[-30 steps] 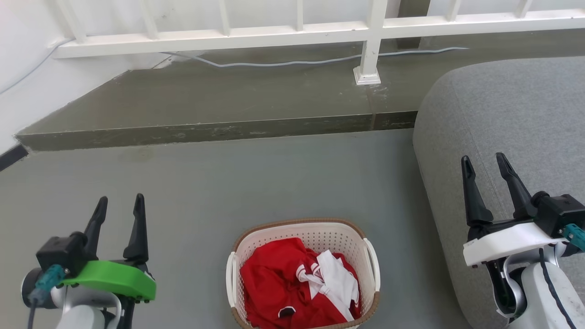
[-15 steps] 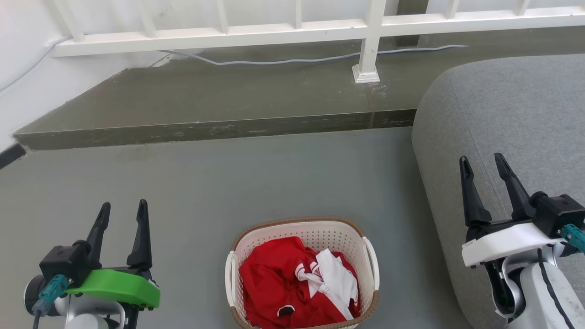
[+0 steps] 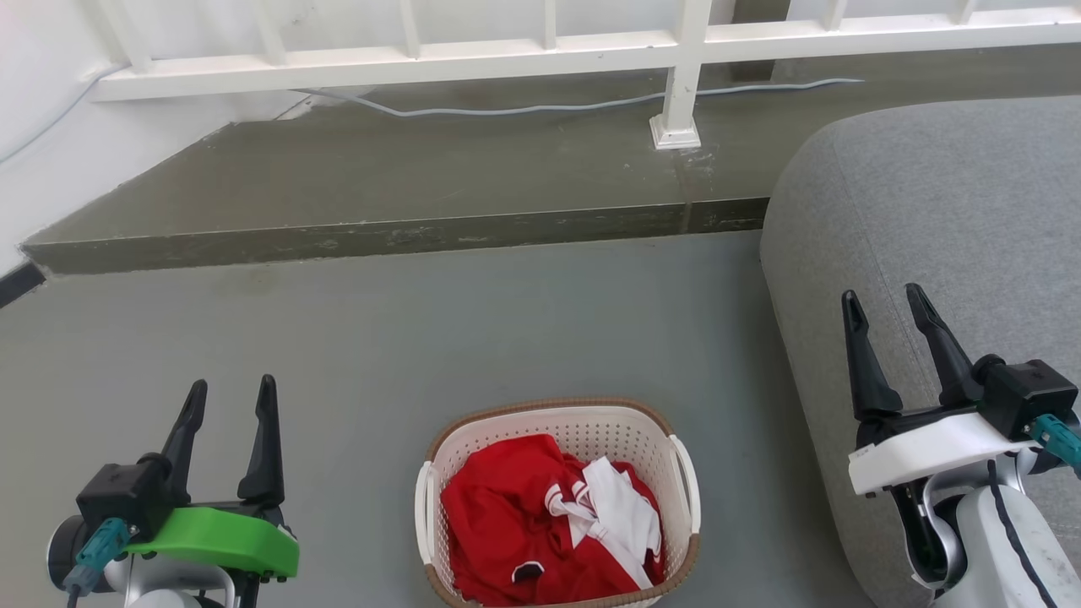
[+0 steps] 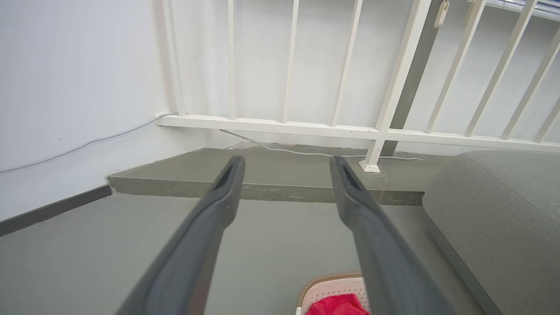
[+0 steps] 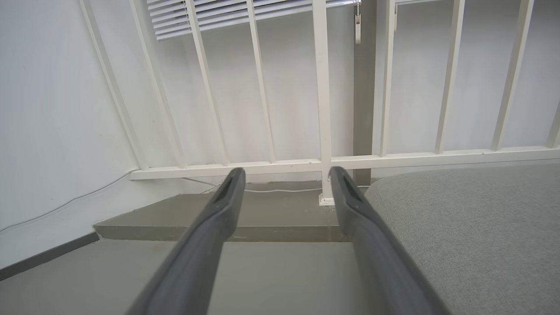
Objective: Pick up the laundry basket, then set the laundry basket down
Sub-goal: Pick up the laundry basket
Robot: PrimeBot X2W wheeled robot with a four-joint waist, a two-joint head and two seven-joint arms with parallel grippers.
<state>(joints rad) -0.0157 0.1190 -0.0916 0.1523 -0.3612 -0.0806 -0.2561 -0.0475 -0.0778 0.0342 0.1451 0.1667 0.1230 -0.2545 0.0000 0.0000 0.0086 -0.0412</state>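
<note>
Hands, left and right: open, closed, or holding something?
Left hand: open, holding nothing.
Right hand: open, holding nothing.

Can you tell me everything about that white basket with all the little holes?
The laundry basket is cream-white plastic full of little holes, with rounded corners, a brown woven-looking rim and a white loop handle on each short side. It stands upright on the grey floor. Crumpled red clothing with white parts lies inside. The left gripper and right gripper, both open, hang off to its sides and do not touch it.
</note>
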